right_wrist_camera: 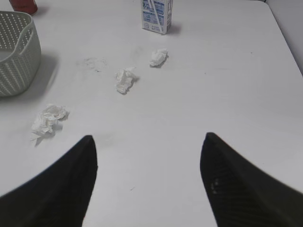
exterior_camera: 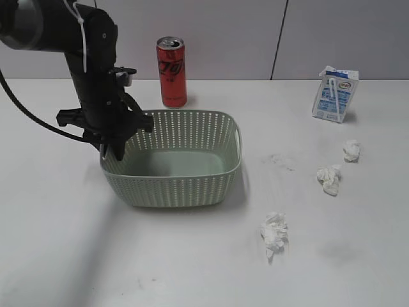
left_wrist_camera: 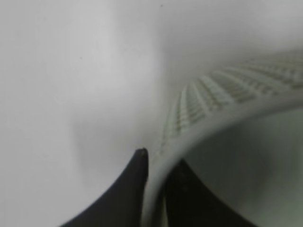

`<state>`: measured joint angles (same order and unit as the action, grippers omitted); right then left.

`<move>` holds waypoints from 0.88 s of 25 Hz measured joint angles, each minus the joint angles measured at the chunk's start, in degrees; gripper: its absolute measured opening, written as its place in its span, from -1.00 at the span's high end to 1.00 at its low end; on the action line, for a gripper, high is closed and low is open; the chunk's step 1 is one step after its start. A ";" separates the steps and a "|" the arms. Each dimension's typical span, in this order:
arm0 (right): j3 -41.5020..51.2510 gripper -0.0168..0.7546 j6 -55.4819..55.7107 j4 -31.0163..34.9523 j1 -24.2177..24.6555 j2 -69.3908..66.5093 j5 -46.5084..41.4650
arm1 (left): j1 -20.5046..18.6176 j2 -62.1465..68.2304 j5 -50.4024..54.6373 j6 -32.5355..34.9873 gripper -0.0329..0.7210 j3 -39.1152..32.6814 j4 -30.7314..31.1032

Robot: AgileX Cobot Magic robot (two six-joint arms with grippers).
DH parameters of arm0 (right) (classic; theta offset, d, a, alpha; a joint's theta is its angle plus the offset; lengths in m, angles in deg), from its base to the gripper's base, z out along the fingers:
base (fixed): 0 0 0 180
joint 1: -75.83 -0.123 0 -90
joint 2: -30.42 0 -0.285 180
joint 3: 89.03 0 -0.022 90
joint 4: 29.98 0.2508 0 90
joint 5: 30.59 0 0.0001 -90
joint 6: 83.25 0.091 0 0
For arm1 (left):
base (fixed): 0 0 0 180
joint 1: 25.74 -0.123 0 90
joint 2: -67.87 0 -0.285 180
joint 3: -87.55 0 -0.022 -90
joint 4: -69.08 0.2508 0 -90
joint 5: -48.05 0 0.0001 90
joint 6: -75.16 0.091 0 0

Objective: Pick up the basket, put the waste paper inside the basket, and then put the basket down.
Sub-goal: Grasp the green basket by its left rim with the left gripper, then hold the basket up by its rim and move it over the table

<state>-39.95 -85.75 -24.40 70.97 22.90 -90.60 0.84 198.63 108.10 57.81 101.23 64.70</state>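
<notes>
Basket (exterior_camera: 172, 182) rim pinched by left tool (left_wrist_camera: 154, 189) | right tool (right_wrist_camera: 149, 142) spread wide over bare table (right_wrist_camera: 227, 85)

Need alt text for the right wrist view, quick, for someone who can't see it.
The open right tool hovers over bare white table, holding nothing. Ahead lie three waste paper wads, a milk carton behind them, and the basket at far left.

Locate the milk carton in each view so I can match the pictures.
Exterior view: milk carton upper right, behind the paper wads.
Left wrist view: not in it.
Right wrist view: milk carton top centre.
Shared landmark: the basket.
</notes>
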 joint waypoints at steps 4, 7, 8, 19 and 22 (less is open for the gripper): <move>0.00 -0.38 0.00 0.00 0.00 0.00 0.00 | 0.00 -0.96 0.62 -0.57 0.86 0.15 -0.84; 0.00 -0.38 0.00 0.00 0.00 0.00 0.00 | 0.00 -2.86 2.30 -0.57 0.90 0.15 -0.65; 0.00 -0.38 0.00 0.00 0.00 0.00 0.00 | 0.00 -3.71 2.68 -0.57 0.91 0.15 -0.32; -0.47 -0.38 0.00 0.00 0.00 -4.16 0.75 | 2.23 -21.67 -5.00 -0.57 0.91 -17.45 -1.63; -1.90 -0.38 1.22 0.00 0.00 -14.23 5.04 | 2.17 -23.98 -8.19 -1.21 0.91 -23.20 -1.97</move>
<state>-41.85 -84.54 -24.40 70.97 8.68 -85.56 3.01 174.64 99.91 56.59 78.03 62.72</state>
